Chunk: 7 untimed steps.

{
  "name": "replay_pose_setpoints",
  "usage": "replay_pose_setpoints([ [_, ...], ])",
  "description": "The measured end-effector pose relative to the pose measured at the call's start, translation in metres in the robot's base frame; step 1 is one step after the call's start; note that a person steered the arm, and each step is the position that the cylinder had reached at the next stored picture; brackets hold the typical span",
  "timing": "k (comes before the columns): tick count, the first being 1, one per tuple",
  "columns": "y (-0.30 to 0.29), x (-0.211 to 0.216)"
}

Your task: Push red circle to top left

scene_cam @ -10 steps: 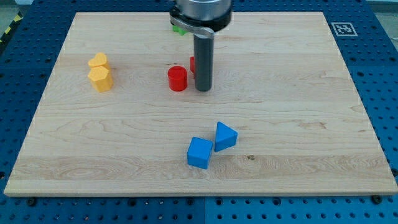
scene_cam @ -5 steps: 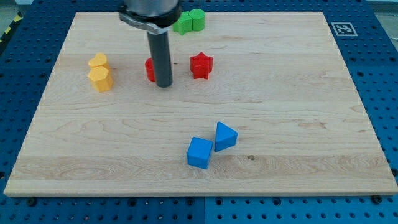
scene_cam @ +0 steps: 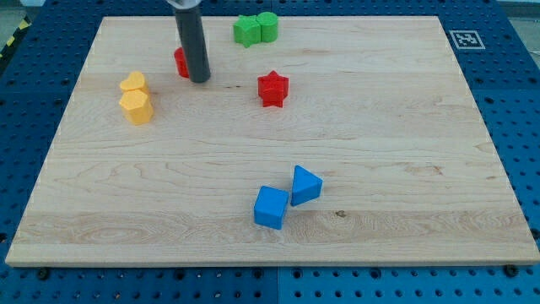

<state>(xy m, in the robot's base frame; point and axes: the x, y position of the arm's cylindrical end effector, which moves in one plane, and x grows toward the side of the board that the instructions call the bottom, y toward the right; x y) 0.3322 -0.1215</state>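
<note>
Right now my tip sits against the right side of the red circle, which shows only as a sliver past the rod's left edge, up in the far-left part of the board but not yet in the top left corner. There are no fingers here to be open or closed; the rod only presses from the side. To do this push well, I judge the tip should stay behind the circle on its lower-right side and drive along a line toward the corner, since a round block will likely slip off if contact drifts off centre. The two yellow blocks lie below and to the left, near the left edge, and look clear of that line. The red star, the green blocks and the two blue blocks are well apart from it
</note>
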Motion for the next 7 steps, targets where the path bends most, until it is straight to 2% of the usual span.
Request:
replay_pose_setpoints([
  [3,-0.046,-0.065],
  [7,-0.069,-0.088],
])
